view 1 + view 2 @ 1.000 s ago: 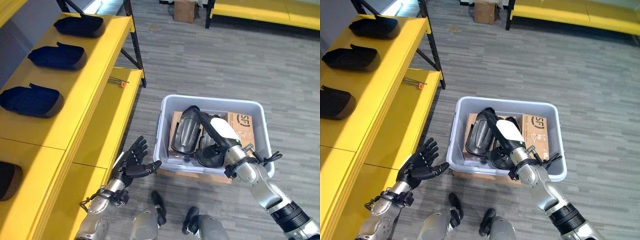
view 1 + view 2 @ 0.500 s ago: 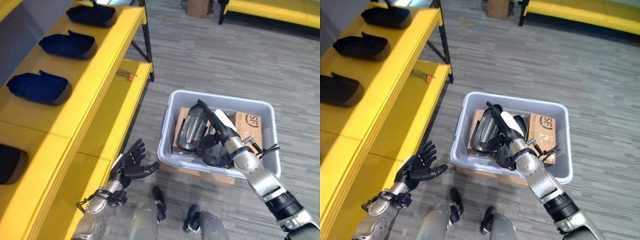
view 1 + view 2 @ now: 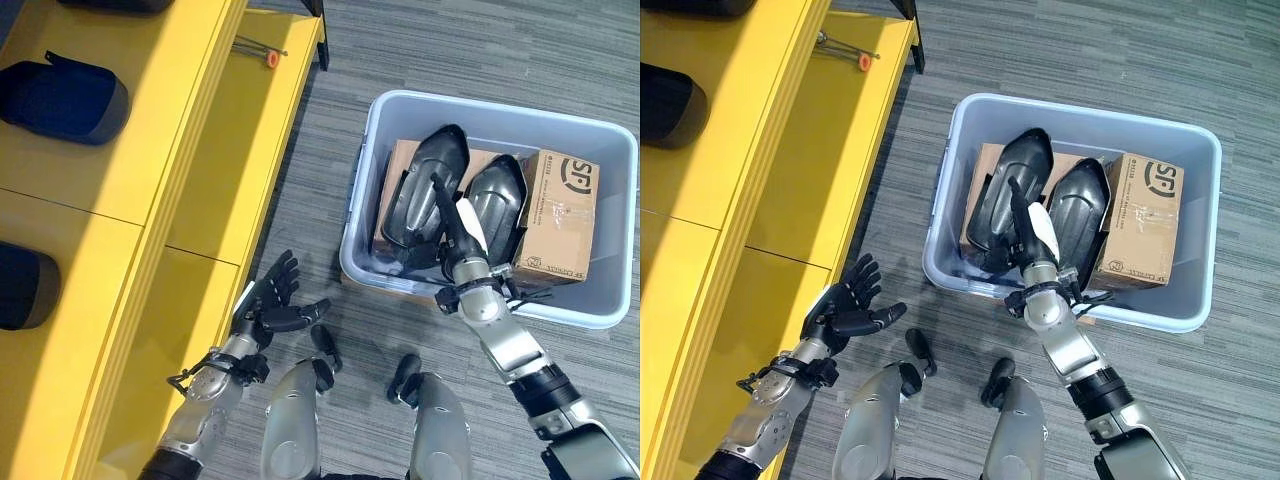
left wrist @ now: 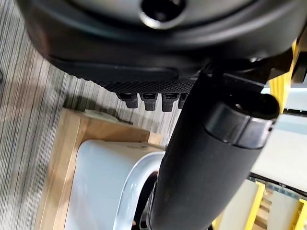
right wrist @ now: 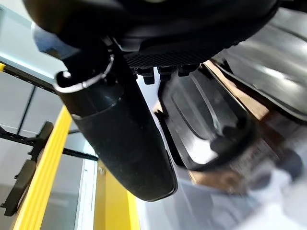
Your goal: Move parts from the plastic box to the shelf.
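A grey plastic box (image 3: 500, 105) stands on the floor and holds two glossy black moulded parts, one (image 3: 420, 185) lying beside the other (image 3: 497, 200). My right hand (image 3: 455, 225), with a white cover on its back, reaches over the box's near rim. Its straight fingers lie between the two parts, touching the left one, and nothing is gripped. The right wrist view shows a black part (image 5: 201, 120) just past that hand. My left hand (image 3: 275, 305) hangs open above the floor, between the box and the yellow shelf (image 3: 150, 150). It holds nothing.
A cardboard carton (image 3: 558, 215) fills the box's right end. Three black parts (image 3: 65, 100) (image 3: 20, 285) rest on the shelf's upper level. An orange-tipped tool (image 3: 255, 50) lies on the lower level. A cardboard carton (image 4: 62, 158) sits under the box.
The camera has tipped downward, so the whole picture has shifted. My right hand has settled lower between the two parts. The left hand stays open and has moved lower.
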